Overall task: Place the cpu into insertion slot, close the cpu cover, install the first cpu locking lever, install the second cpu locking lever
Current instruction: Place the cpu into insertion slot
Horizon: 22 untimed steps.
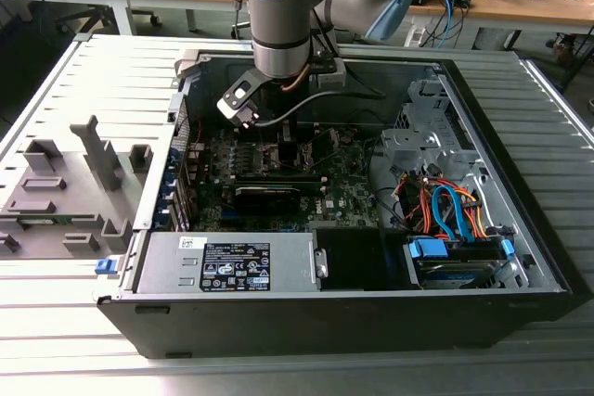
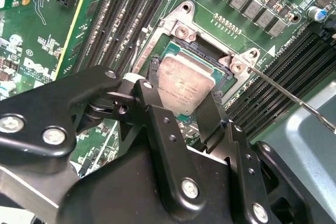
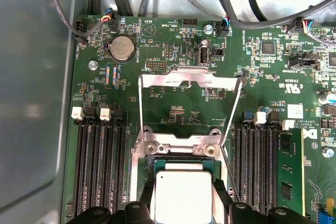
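So the cpu (image 2: pixel 184 82) (image 3: pixel 184 195) is pinched between the two fingers (image 2: pixel 153 95) of the gripper (image 2: pixel 185 97) (image 3: pixel 182 204), sitting right over the insertion slot (image 3: pixel 178 160). Can't tell if it's fully seated or just above it. The cpu cover (image 3: pixel 189 80) is swung open just behind the socket. A thin locking lever (image 2: pixel 294 100) sticks out loose to one side. All this is on the green motherboard (image 3: pixel 173 114), inside the open computer case (image 1: pixel 353 317).
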{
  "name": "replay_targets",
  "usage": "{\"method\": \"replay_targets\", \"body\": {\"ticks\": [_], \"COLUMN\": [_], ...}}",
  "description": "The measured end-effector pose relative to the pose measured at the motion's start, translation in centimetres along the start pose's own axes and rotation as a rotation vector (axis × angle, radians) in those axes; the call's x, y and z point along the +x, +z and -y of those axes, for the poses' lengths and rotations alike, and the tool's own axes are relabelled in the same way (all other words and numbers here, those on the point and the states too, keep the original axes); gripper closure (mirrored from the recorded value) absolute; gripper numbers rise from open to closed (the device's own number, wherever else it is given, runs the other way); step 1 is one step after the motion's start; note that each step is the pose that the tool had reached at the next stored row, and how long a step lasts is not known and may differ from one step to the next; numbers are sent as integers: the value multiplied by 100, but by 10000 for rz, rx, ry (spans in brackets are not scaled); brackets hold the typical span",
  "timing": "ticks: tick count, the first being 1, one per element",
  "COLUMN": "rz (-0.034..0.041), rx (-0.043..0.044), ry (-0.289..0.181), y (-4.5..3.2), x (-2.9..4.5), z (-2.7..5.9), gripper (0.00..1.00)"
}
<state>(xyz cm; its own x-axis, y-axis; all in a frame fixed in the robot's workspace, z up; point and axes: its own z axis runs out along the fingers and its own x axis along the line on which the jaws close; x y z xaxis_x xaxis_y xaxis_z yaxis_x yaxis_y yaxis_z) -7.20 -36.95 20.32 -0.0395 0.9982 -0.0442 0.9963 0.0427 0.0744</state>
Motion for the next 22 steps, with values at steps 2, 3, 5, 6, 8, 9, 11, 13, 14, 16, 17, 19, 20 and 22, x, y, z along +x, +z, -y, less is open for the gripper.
{"method": "replay_targets", "body": {"ticks": [2,3,5,6,8,9,11,13,14,16,17,19,20,22], "rz": [0,-7,-3,-1,-2,-2,2,-3,-5,-7,-10,-27,-39,-45], "rx": [0,-5,-2,0,0,0,3,0,-1,-2,-1,-10,-14,-16], "ry": [0,1,1,0,1,1,4,5,5,5,6,7,9,9], "y": [0,2,1,0,0,0,-14,-60,-69,-71,-73,-79,-81,-76], "x": [0,0,0,0,0,0,-3,-5,-5,-4,-4,-1,1,3], "z": [0,0,0,0,0,0,0,-4,-5,-1,10,91,137,163], "gripper": [48,48,40,40,40,40,40,40,40,40,40,40,40,40]}}
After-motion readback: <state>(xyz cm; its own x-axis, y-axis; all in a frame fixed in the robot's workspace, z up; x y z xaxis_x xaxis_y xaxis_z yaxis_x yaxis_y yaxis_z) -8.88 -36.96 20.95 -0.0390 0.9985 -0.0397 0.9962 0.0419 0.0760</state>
